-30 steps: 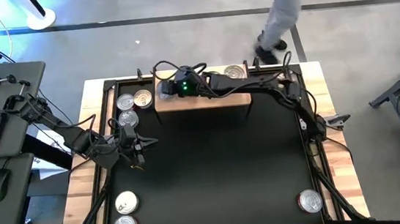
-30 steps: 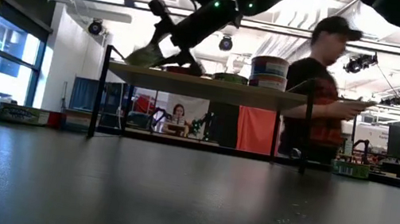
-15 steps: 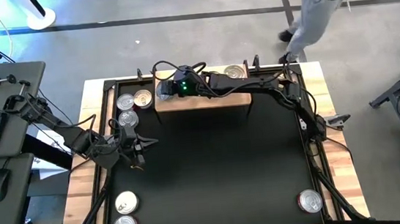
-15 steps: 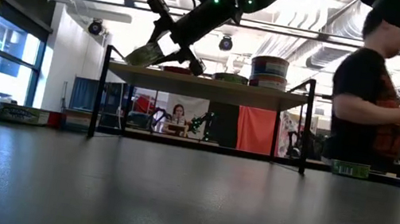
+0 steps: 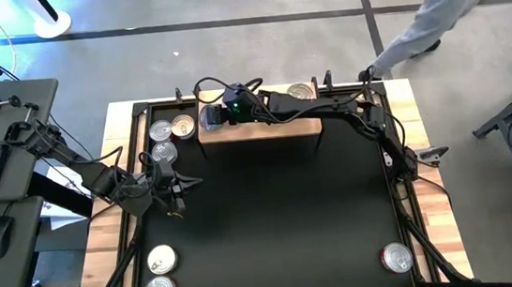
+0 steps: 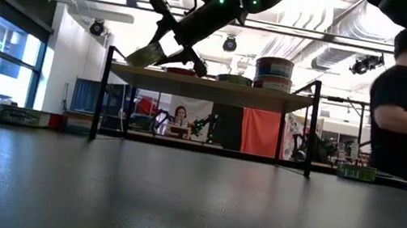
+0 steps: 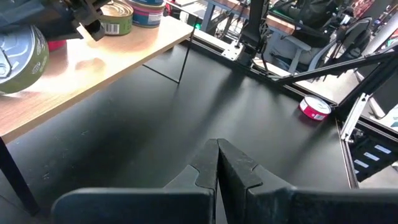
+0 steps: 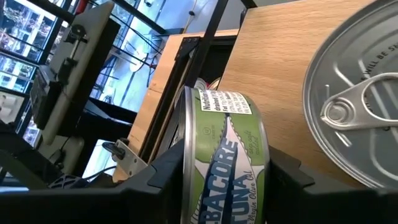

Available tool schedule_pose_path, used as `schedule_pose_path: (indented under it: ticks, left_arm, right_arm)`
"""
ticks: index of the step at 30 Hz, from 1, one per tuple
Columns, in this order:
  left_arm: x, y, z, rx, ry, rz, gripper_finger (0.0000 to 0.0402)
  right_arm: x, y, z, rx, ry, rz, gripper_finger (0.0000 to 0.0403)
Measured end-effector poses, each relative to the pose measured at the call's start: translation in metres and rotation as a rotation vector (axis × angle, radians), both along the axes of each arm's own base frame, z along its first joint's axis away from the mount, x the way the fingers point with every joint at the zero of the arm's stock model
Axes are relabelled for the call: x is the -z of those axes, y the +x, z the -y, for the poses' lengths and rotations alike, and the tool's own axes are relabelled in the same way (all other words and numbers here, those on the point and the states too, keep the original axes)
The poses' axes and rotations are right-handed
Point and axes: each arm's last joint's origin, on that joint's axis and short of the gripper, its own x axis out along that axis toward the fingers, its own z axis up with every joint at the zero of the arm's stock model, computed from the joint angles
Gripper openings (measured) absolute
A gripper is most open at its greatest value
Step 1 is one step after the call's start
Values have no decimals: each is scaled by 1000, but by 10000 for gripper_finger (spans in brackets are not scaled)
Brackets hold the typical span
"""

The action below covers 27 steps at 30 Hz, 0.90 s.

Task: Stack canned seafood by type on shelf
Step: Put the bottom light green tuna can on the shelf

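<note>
While held edgewise above the shelf (image 5: 259,129), a green-labelled tin (image 8: 224,162) sits clamped in the right end effector (image 8: 224,186)

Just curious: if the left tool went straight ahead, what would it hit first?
Likely nothing soon: only bare mat lies ahead of the left tool, with shelf and red can off to the sides.

green-and-white tin (image 8: 227,155), light wood shelf (image 5: 264,126)

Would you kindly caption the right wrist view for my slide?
Right gripper holds a green-labelled tuna tin on edge above the shelf, beside a silver-lidded tin.
</note>
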Motion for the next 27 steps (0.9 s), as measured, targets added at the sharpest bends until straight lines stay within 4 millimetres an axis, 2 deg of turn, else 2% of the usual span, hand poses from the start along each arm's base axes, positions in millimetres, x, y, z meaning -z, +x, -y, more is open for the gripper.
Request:
schedule_pose_path:
  ticks: [4, 7, 15, 18, 27]
  left_arm:
    - [0, 0, 0, 0, 1, 0, 0]
    - [0, 0, 0, 5, 14, -4, 0]
    - [0, 0, 0, 6, 15, -5, 0]
    - [0, 0, 0, 7, 19, -8, 0]
    - [0, 0, 0, 1, 10, -4, 0]
  right_arm:
    - [0, 0, 0, 5, -3, -1, 153]
    - [1, -1, 1, 29, -4, -7, 169]
    - [2, -1, 0, 50, -10, -24, 268]
    - [0, 0, 0, 21, -33, -20, 287]
    - [-34, -9, 7, 83, -149, -122, 291]
